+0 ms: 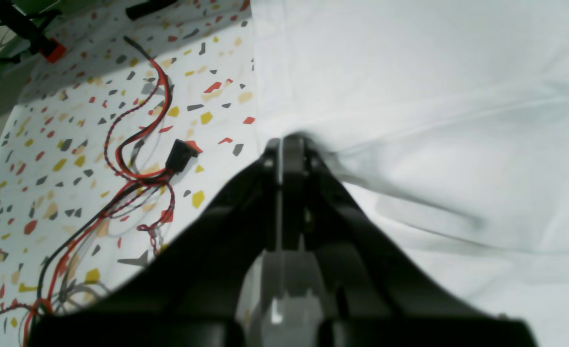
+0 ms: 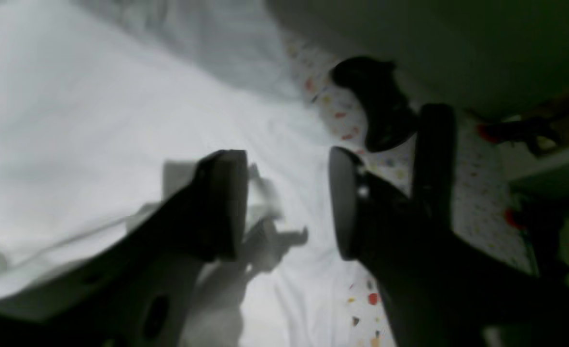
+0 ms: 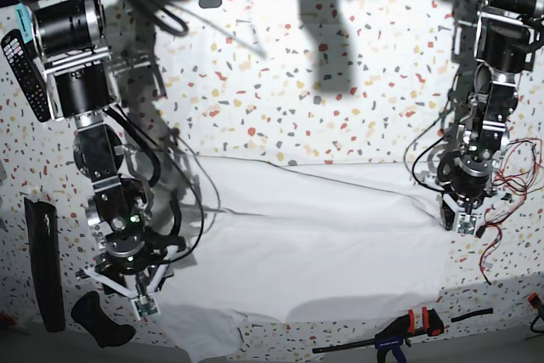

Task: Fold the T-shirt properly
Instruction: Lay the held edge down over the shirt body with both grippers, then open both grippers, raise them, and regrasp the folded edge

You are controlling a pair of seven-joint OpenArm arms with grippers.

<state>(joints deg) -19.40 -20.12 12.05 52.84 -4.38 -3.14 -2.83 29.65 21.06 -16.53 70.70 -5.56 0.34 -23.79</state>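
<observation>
Cloth fills most of the scene: the T-shirt (image 3: 314,244) lies spread flat on the speckled table (image 3: 340,82), reaching from one tool to the other; the left tool (image 1: 287,142) sits at the shirt's edge with its jaws pressed together on a pinch of white fabric, which rises in a small ridge at its tip and creases away to its right; to the left of that tool a bundle of red and black wires (image 1: 135,144) with a black connector (image 1: 181,155) lies on the bare table; the right tool (image 2: 288,202) is held well above the opposite edge of the shirt with its jaws wide apart and nothing between them, white cloth showing through the gap; beyond its right finger (image 2: 345,202) a dark rounded object (image 2: 376,103) rests on the table, too blurred to name; a black and orange clamp (image 3: 406,329) lies near the table's front edge, just off the shirt's hem
</observation>
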